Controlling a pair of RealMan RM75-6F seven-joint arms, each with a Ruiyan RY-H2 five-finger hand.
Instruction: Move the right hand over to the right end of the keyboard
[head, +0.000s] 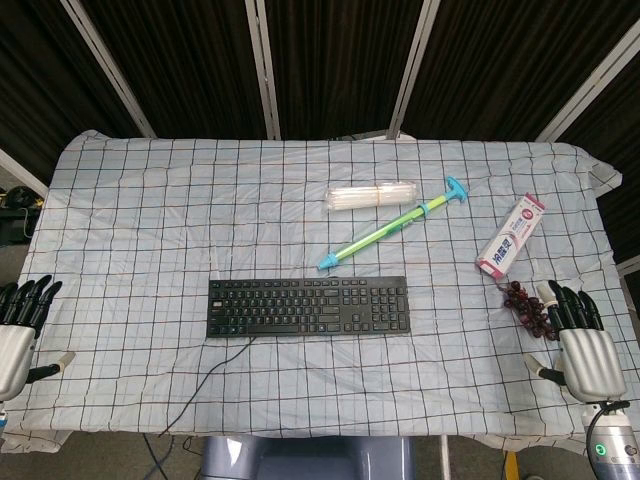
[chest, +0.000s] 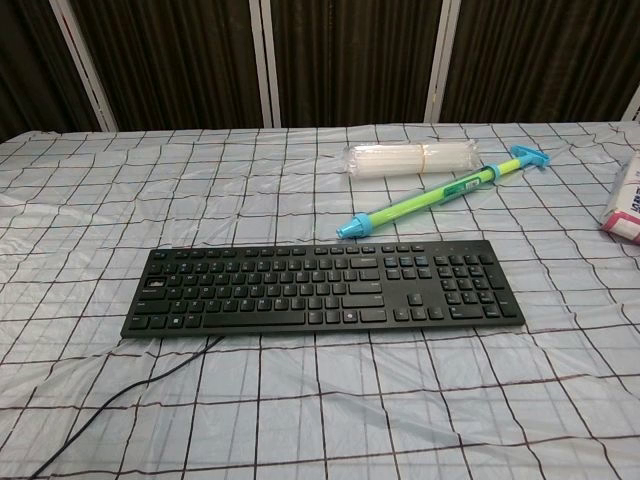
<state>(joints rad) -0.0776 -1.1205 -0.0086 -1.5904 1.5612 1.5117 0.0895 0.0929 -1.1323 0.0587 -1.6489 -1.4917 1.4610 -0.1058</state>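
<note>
The right hand (head: 585, 345) rests at four o'clock, fingers apart and empty, well apart from the keyboard (head: 308, 306). The left hand (head: 20, 330) at eight o'clock likewise holds nothing. The large writing on the toothpaste box (head: 510, 236) can be read.

In the head view we see our right hand (head: 582, 345) low at the right edge of the frame, back of the hand facing up, its dark fingers (head: 572, 306) stretched forward and slightly apart, thumb (head: 541, 372) sticking out to the inside, holding nothing, with the wrist and its green light just below. Our left hand (head: 18, 335) sits at the far left edge in a matching pose, fingers extended forward and apart, thumb (head: 52, 366) pointing inward, empty as well. The chest view shows neither hand nor any part of our arms.
</note>
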